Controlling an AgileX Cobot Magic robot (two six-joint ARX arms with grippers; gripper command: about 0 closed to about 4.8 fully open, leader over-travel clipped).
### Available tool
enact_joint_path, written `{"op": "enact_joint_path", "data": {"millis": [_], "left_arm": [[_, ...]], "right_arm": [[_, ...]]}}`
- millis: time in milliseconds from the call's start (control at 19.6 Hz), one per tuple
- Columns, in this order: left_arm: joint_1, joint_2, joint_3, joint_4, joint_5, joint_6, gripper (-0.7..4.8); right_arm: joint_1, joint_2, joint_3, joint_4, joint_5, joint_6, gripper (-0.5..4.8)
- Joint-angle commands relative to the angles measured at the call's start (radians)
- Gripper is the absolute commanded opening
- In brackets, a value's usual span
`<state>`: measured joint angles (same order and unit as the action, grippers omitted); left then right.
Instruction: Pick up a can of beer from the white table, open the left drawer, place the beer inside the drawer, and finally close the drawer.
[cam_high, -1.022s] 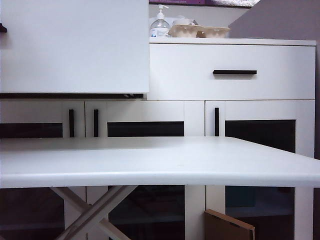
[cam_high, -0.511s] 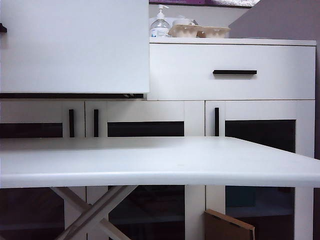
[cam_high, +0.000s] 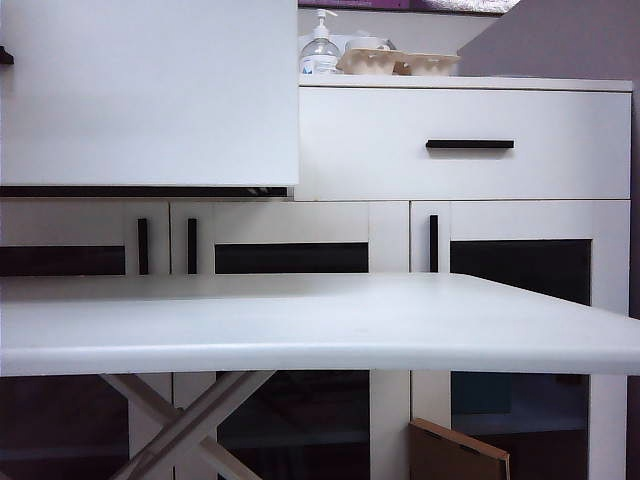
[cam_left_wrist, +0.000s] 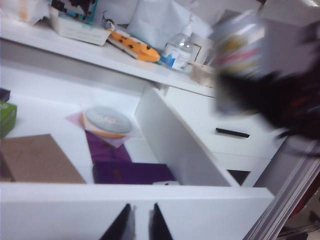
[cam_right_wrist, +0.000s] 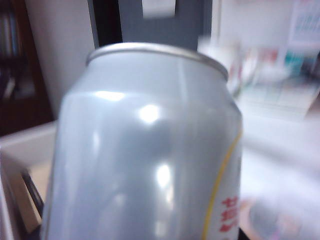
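Exterior view: the white table (cam_high: 300, 330) fills the lower half, its thick rounded edge towards the camera and crossed legs under it at about 7 o'clock. Behind it stands the white cabinet (cam_high: 390, 230). The left drawer (cam_high: 150, 90) is pulled out, its front large at 10 o'clock; the wider drawer (cam_high: 460, 145) at 2 o'clock sits flush, with its black bar handle. A clear pump bottle (cam_high: 320, 48) and egg cartons (cam_high: 400, 62) stand on the cabinet top at 12 o'clock. Neither arm shows here.

Left wrist view: the left gripper (cam_left_wrist: 141, 222) sits at 6 o'clock over the drawer's front edge, its two dark fingertips (cam_left_wrist: 122, 225) drawn nearly together and clamped on that edge. Beyond them the open drawer holds a round orange-rimmed tin (cam_left_wrist: 106, 121), a purple box (cam_left_wrist: 131, 172) and a brown cardboard piece (cam_left_wrist: 37, 159). At 2 o'clock the blurred right gripper (cam_left_wrist: 272, 97) carries the can of beer (cam_left_wrist: 239, 52) in the air above the cabinet, well apart from the left fingers.

Right wrist view: the can (cam_right_wrist: 145, 150) fills the frame, silver, rim uppermost, red print at 5 o'clock. The right gripper's fingers lie hidden behind it, clamped on it.
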<state>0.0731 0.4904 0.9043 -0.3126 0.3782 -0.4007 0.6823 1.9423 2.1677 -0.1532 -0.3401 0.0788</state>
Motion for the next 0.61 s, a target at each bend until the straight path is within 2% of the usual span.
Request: {"op": "enact_joint_path", "data": {"millis": [51, 613], "left_arm": [[0.001, -0.001, 0.008, 0.016, 0.005, 0.0, 0.51], [0.001, -0.001, 0.008, 0.015, 0.004, 0.0, 0.51]], "right_arm": [[0.022, 0.04, 0.034, 0.037, 0.004, 0.0, 1.88], [0.036, 0.172, 0.033, 0.02, 0.008, 0.004, 1.88]]}}
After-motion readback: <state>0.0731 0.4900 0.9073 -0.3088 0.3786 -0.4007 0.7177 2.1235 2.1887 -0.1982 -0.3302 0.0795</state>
